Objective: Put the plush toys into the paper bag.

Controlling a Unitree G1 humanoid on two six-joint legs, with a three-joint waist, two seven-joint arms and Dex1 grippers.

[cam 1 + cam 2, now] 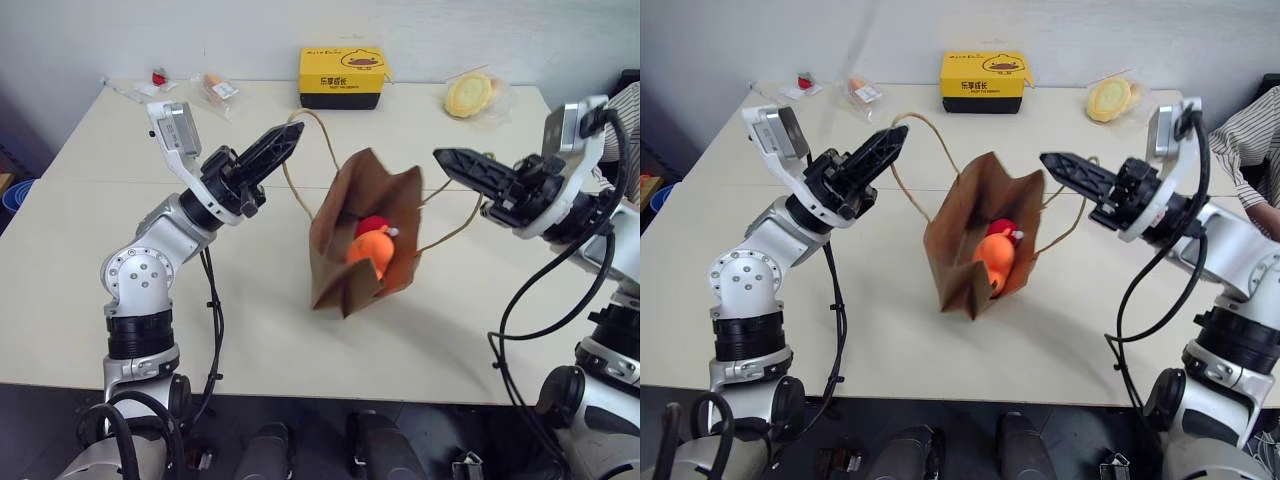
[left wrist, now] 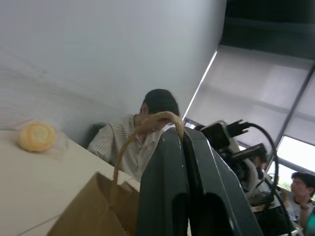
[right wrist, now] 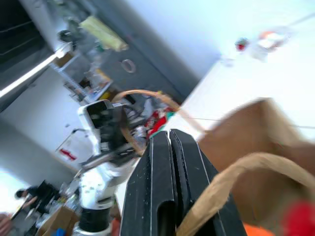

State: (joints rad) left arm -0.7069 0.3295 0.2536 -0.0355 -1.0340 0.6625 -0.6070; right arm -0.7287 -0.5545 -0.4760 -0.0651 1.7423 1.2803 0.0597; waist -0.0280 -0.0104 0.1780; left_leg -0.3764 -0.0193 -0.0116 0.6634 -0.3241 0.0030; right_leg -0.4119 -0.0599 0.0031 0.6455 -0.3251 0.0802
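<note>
Grippers are flanking the bag well above the tabletop, and going from the left: the left gripper (image 1: 290,135) is reaching forward and toward the middle with its two black fingers pressed together, pinching the left cord handle (image 1: 296,190), whose loop is arching over the fingertips in the left wrist view. Just to its right, between the two arms, the paper bag (image 1: 345,250) is hanging with its base touching the table (image 1: 90,280), its mouth tilting open toward the camera and its long axis running roughly upright, leaning a little. Inside the mouth, the orange plush toy (image 1: 372,250) is sitting with the smaller red plush toy (image 1: 374,226) resting right against its top, so both are lying in the bag. Further right, the right gripper (image 1: 447,159) is pointing back toward the bag, its fingers squeezed together; the right cord handle (image 1: 452,232) is looping at them, though whether they are clamping it I cannot tell. Both arms are looking about equally near, one per handle, so any lift probably is depending on them rising together.
</note>
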